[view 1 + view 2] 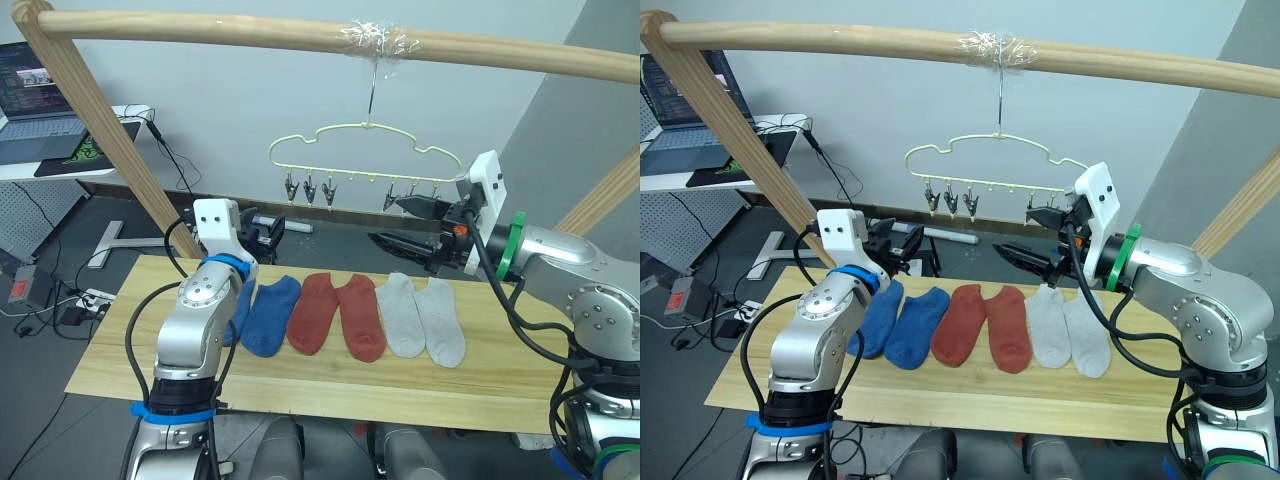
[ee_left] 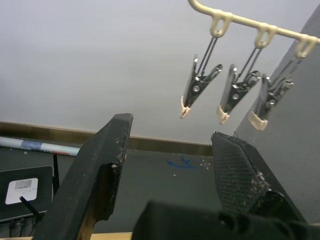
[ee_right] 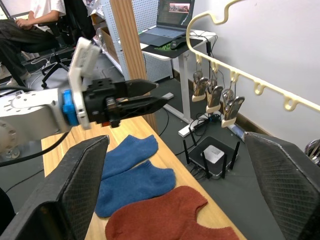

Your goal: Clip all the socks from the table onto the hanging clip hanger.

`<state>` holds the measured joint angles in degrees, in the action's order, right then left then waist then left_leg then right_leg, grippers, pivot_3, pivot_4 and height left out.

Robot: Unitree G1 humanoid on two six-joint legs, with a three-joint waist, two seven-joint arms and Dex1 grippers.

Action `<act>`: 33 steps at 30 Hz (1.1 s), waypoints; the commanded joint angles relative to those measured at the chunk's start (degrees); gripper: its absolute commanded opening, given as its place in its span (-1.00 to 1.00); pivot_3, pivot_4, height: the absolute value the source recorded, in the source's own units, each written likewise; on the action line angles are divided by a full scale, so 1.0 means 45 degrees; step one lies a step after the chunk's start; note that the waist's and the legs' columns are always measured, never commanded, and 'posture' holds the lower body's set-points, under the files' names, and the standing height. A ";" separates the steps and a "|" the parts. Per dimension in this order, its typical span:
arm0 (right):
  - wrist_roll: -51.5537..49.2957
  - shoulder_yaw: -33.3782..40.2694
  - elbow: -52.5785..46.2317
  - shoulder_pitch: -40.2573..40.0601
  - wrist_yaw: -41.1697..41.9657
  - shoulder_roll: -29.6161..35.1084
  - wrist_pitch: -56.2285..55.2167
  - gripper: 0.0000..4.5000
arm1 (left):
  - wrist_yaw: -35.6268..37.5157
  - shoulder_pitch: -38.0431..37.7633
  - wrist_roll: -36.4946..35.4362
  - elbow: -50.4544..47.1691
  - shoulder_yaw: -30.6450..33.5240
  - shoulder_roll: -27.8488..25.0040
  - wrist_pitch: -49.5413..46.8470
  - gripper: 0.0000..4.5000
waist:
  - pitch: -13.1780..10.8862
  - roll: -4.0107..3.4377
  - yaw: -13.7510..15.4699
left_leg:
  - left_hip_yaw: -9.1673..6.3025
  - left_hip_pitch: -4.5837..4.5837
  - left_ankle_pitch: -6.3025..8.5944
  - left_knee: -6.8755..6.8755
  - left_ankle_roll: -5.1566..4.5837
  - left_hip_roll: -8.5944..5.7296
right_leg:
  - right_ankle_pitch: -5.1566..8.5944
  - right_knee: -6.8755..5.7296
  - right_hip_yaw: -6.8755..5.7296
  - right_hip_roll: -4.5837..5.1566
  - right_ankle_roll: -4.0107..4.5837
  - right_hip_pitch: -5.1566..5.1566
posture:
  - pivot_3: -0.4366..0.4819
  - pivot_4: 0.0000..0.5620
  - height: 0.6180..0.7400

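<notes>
Left eye view: six socks (image 1: 350, 318) lie in row at centre of table (image 1: 300, 390), none clipped. Clip hanger (image 1: 365, 160) hangs at upper centre, clips bare. I judge first pick not begun; next move calls for bringing the left gripper up to the hanger's left clips. Left gripper (image 1: 902, 243) spread, empty; right gripper (image 1: 1035, 235) wide apart, empty. Right wrist view adds seated person (image 3: 30, 25) in upper left corner.

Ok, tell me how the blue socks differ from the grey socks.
The blue socks lie toward the robot's left end of the table, the grey socks toward its right. One blue sock is partly hidden behind the left arm; both grey ones show whole. Both pairs lie flat, unclipped.
</notes>
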<state>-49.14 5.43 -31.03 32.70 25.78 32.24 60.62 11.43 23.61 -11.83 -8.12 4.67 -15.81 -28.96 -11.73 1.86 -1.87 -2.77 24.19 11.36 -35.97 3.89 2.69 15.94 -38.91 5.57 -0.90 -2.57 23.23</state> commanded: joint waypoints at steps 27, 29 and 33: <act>-0.1028 0.0615 -0.0852 0.0610 -0.2267 -0.0906 0.0184 1.00 | 0.0083 0.3289 0.0910 0.3792 -0.0330 0.0586 0.2682 0.27 | -0.0357 -0.0004 -0.0268 | -0.0021 0.0099 0.0000 0.0001 0.0000 -0.0001 | 0.0006 0.0010 -0.0018 0.0002 -0.0014 0.0075 | -0.18 -0.16 1.00; -0.1081 0.0611 -0.0847 0.0619 -0.2296 -0.0873 0.0179 1.00 | 0.0011 0.3362 0.0948 0.3828 -0.0321 0.0617 0.2757 0.27 | -0.0359 -0.0006 -0.0277 | -0.0022 0.0099 0.0000 0.0002 0.0000 0.0000 | 0.0006 0.0011 -0.0020 0.0002 -0.0015 0.0075 | -0.18 -0.16 1.00; -0.1104 0.0617 -0.0879 0.0516 -0.2303 -0.0814 0.0164 1.00 | -0.0097 0.3439 0.0990 0.3839 -0.0250 0.0673 0.2831 0.27 | -0.0364 -0.0004 -0.0278 | -0.0023 0.0102 0.0000 0.0003 0.0000 -0.0001 | 0.0006 0.0011 -0.0021 0.0002 -0.0016 0.0078 | -0.18 -0.16 1.00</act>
<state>-53.02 6.79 -33.47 34.80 15.65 28.24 62.29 11.65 37.57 -7.70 9.95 2.84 -13.06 -17.95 -13.37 1.84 -3.12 -2.87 24.66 11.36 -35.96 3.89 2.68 15.97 -38.86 5.48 -0.89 -2.64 23.58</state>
